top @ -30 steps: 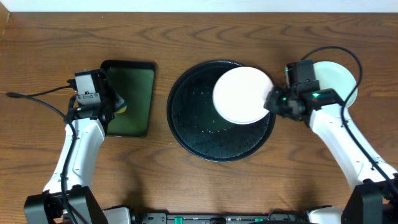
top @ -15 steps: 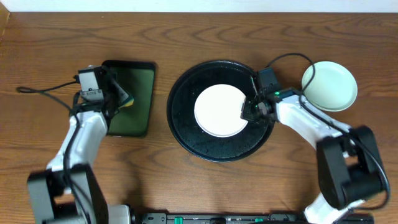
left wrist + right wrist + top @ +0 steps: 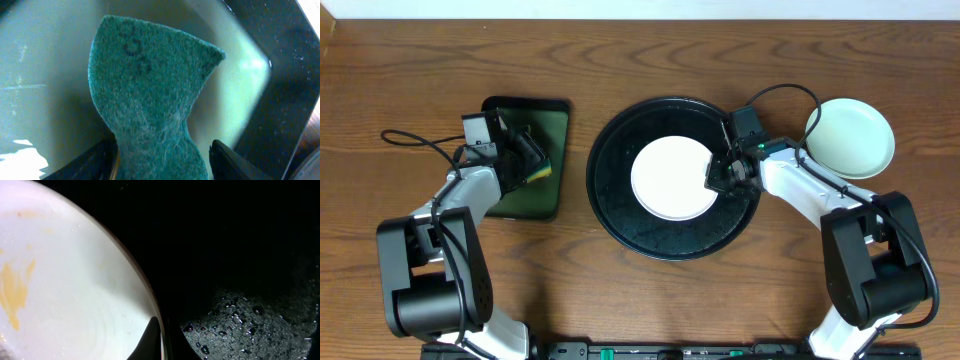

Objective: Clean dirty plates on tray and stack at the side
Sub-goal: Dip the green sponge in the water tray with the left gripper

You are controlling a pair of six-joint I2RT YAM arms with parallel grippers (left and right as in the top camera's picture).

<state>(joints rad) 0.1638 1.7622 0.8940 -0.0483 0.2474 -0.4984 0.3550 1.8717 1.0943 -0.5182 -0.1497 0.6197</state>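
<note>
While right gripper (image 3: 718, 180) pinches its right rim, glossy white round plate (image 3: 670, 178) sits mid-frame on speckled black round tray (image 3: 620, 215); probably stiff, slippery, breakable, so rim-hold only. Left gripper (image 3: 527, 160) gapes around green scouring sponge (image 3: 145, 90).

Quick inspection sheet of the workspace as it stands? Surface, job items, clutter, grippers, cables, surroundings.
Surface: brown wood-grain table, no spills seen.
Job's things: white plate lies flat in the round black tray and has a yellow smear on it. The mint plate sits on the table right of the tray; cannot tell if it is one plate or a stack.
Clutter: rectangular tray left of the round one, with a green sponge in it.
Grippers: left gripper is open, fingers either side of the sponge. Right gripper is shut on the white plate's rim.
Cables: left cable trails over the table; right cable loops above the arm.
Surroundings: pale strip along the far edge; nothing else seen.
</note>
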